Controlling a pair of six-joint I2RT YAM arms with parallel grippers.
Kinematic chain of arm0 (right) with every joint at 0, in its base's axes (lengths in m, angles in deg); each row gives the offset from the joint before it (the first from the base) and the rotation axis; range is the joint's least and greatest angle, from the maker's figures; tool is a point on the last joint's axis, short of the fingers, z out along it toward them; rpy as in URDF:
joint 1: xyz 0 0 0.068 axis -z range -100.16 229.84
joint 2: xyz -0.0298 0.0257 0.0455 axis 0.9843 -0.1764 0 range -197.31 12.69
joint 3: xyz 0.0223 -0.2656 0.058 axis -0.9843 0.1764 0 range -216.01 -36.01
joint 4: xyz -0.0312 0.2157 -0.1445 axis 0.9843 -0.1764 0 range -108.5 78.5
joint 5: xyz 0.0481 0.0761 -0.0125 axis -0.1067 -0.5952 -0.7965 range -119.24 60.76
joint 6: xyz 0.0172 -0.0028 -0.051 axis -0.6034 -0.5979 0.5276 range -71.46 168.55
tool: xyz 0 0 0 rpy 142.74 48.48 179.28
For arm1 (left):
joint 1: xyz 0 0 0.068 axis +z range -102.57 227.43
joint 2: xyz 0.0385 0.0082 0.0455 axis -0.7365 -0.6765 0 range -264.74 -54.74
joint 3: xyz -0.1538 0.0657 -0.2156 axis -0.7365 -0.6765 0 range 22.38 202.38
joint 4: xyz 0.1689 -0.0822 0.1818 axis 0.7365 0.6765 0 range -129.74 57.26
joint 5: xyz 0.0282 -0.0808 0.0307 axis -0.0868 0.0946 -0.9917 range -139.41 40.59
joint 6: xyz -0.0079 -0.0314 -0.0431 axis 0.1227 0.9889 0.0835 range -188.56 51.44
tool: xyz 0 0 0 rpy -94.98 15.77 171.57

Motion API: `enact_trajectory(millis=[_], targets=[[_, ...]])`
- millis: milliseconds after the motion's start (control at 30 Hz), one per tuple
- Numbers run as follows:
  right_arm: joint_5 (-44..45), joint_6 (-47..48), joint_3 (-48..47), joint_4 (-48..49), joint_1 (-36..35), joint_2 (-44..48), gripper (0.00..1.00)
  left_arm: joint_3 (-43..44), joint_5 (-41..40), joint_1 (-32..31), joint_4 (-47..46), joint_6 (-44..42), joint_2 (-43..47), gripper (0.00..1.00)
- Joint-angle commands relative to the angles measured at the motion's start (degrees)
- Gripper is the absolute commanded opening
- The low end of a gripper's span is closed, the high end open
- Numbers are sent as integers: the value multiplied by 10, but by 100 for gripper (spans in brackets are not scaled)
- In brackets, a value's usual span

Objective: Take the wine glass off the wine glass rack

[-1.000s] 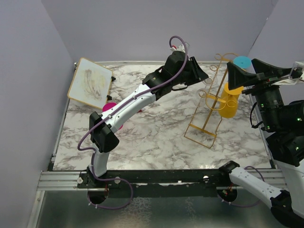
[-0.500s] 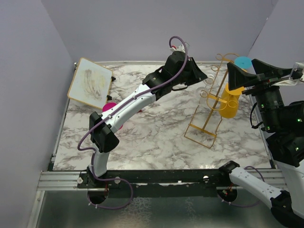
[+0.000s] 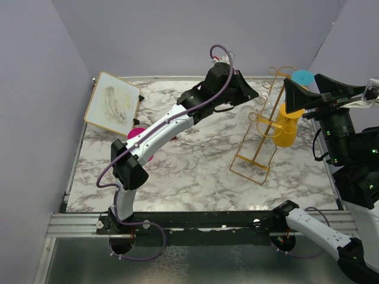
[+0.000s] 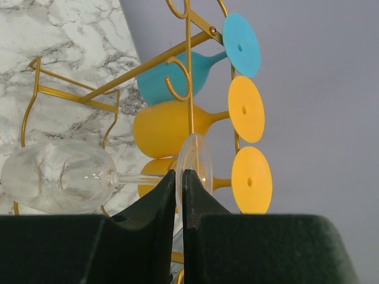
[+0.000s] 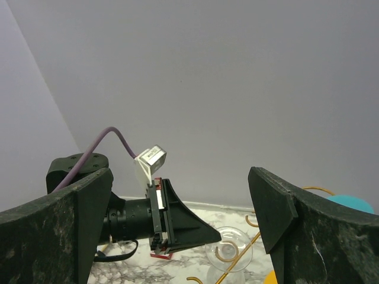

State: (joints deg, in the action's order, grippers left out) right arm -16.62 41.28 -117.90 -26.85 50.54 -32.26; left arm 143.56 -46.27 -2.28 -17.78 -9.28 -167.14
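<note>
Left wrist: left end effector (image 4: 182, 173) nearly closed, pinching wine glass (image 4: 56, 177) foot.

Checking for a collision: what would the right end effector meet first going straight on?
Likely the grey back wall, beyond and above the clear wine glass on the gold wire rack; depth unclear.

The wine glass (image 4: 56, 176) is clear and glossy; the wine glass rack (image 4: 190, 118), gold metal wire.

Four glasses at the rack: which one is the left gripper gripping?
The clear wine glass, its foot pinched by the left gripper; the teal glass and the two yellow glasses are opaque and untouched.
</note>
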Motion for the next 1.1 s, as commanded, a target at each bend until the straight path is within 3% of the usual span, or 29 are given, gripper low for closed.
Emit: enact_trajectory(millis=[0,467,1067], targets=[[-15,-10,3,10,-3,5,100,0,17,11,-7,28,28,0],[-24,-21,6,10,-3,1,100,-56,106,54,-105,99,47,0],[-29,-25,6,8,-3,-3,99,-80,119,72,-140,112,70,0]])
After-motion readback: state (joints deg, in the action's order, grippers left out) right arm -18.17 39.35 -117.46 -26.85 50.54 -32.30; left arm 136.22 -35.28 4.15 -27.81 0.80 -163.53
